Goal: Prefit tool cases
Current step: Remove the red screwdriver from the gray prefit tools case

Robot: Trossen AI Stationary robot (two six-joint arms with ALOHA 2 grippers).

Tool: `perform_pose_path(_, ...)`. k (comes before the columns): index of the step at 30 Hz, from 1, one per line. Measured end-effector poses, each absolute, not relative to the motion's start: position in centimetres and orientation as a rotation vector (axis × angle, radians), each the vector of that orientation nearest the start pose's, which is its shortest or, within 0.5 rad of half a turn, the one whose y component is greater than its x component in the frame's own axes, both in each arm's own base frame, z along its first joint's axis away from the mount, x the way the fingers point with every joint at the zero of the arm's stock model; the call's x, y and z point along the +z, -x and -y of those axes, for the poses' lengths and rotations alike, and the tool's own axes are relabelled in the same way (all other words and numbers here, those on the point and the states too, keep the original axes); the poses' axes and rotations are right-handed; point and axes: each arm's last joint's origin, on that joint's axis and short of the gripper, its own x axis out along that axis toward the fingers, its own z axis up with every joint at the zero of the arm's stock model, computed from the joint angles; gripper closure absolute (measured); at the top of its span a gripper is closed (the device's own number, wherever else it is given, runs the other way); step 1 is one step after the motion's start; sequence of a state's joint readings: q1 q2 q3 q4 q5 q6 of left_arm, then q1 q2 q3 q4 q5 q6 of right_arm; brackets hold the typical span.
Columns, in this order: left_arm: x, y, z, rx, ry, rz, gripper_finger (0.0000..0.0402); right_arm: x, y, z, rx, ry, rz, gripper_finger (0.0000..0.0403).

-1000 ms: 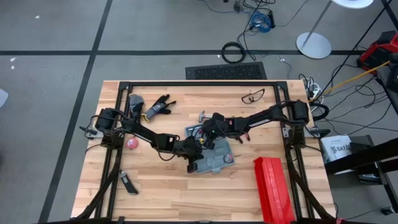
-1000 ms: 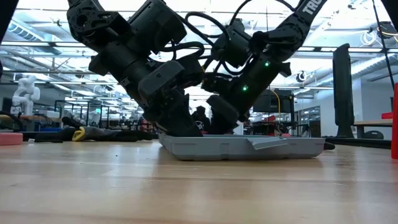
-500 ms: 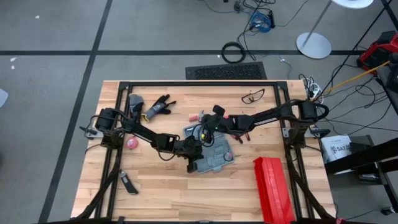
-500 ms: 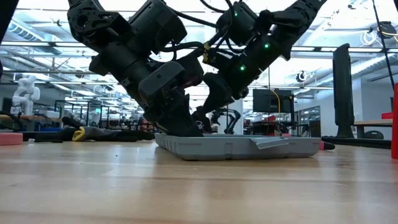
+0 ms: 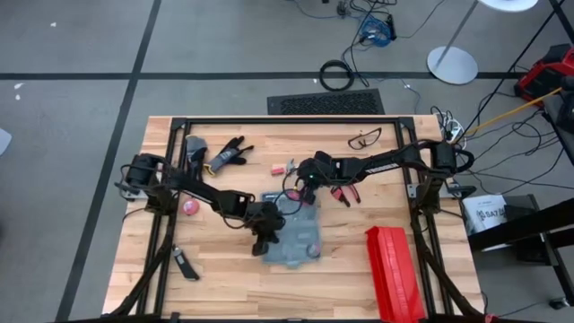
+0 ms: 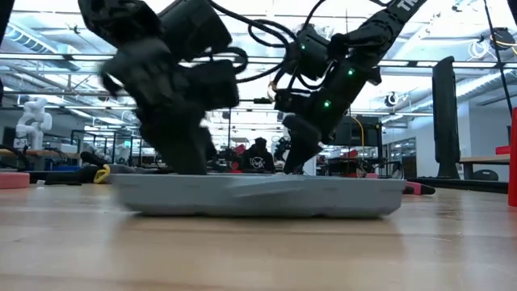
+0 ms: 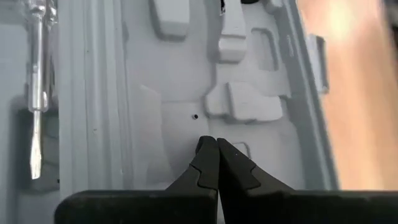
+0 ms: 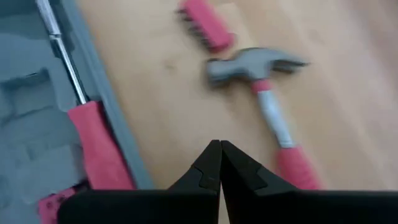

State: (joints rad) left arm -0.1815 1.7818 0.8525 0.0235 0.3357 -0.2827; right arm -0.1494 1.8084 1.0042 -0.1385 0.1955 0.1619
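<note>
The left arm reaches from the table's 9 o'clock edge toward centre, its left gripper pointing down, fingers pressed together. The right arm stretches in from 3 o'clock, its right gripper likewise closed.

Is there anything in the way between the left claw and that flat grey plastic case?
Nothing visible. The left gripper, fingers shut, points straight at the moulded inside of the flat blue-grey plastic tool case, with no object between them.
</note>
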Motion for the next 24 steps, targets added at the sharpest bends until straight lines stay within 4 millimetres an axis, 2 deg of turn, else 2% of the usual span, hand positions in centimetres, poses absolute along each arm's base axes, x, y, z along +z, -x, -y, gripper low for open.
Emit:
perform_pose_path(6, 16.6, -31.6, 7.2, -0.391, 0.291, -0.843, 0.0401, 14.6, -34.6, 4.5, -0.325, -0.170, -0.954, 0.0403)
perform_pose_path(12, 18.7, -31.3, 6.6, -0.234, 0.224, -0.748, 0.0401, 16.0, -35.2, 2.6, -0.273, -0.152, -0.858, 0.0403)
perform_pose_path(17, 16.7, -31.1, 5.7, -0.047, 0.154, -0.863, 0.0401, 15.7, -35.7, -0.7, -0.178, -0.094, -0.839, 0.0403)
perform_pose_path(21, 14.2, -31.6, 5.6, -0.015, 0.138, -0.942, 0.0401, 15.2, -36.1, -2.6, -0.188, -0.022, -0.799, 0.0403)
perform_pose_path(24, 13.2, -32.1, 5.7, -0.011, 0.136, -0.941, 0.0401, 15.3, -36.5, -3.3, -0.184, -0.009, -0.747, 0.0403)
